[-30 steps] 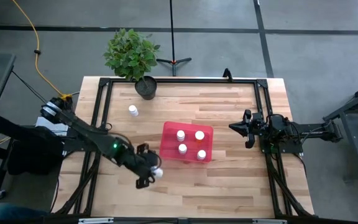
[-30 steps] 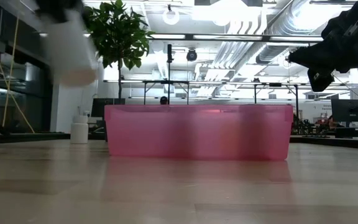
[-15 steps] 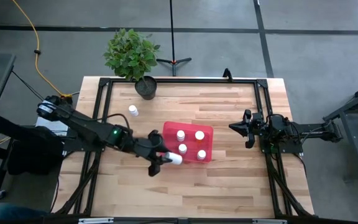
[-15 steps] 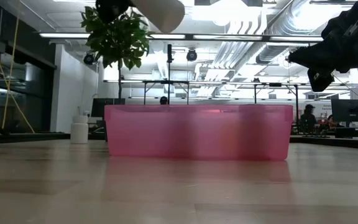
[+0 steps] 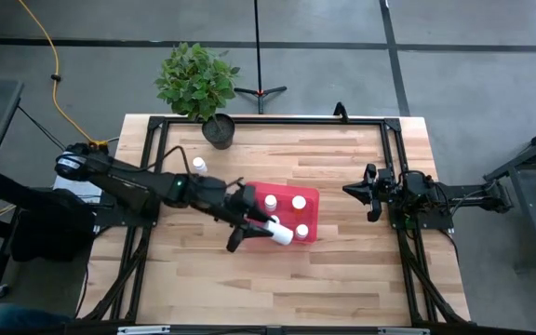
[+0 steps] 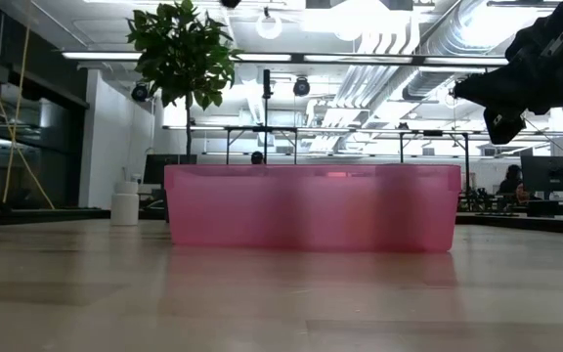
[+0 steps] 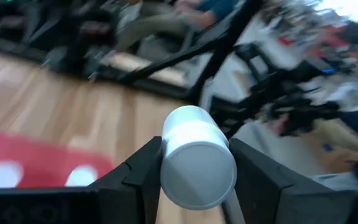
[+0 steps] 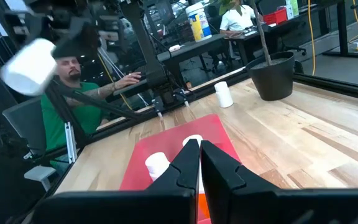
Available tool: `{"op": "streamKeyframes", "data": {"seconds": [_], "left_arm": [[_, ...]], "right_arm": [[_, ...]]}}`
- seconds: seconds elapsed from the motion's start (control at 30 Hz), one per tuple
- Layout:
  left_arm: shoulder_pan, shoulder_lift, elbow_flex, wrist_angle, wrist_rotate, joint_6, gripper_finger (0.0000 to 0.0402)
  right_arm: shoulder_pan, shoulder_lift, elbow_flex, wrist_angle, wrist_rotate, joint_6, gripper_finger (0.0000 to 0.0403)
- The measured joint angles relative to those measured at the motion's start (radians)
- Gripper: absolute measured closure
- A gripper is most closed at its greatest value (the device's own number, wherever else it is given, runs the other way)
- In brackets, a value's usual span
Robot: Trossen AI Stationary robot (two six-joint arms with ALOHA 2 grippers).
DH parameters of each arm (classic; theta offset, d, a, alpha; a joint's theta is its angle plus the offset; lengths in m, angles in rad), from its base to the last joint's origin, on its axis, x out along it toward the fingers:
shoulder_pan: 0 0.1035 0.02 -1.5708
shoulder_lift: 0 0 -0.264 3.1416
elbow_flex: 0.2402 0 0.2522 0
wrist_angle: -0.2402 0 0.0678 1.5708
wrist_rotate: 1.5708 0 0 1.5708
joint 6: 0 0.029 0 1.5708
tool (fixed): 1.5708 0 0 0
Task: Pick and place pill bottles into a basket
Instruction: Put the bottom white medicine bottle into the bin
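The pill bottle is held sideways in the left gripper, above the near-left part of the basket. In the left wrist view the two dark fingers press on both sides of its white body, so the gripper is clenched on it. Four other bottles with white caps stand inside the basket, and one bottle waits on the table near the plant pot.

I think the risk is in the release. The bottle lies horizontal and close to the basket's near wall, so it may hit the rim and roll out, or knock over the standing bottles.

The right gripper waits at the right side of the table with its fingers pressed together.

In the low view the held bottle is out of frame, and the pink wall hides the bottles inside. The left wrist view is blurred.
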Motion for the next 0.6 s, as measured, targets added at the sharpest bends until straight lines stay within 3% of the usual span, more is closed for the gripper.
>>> {"op": "streamKeyframes", "data": {"seconds": [0.27,0.43,0.6], "left_arm": [[0.079,0.001,0.000,0.151,0.232,0.057,0.0206],[0.127,0.001,0.000,0.357,0.483,0.069,0.0206],[0.156,0.001,-0.001,0.537,0.590,0.071,0.0206]], "right_arm": [[0.000,0.000,0.000,0.000,0.000,0.000,0.0396],[0.000,0.000,0.000,0.000,0.000,0.000,0.0396],[0.000,0.000,0.000,0.000,0.000,0.000,0.0396]]}}
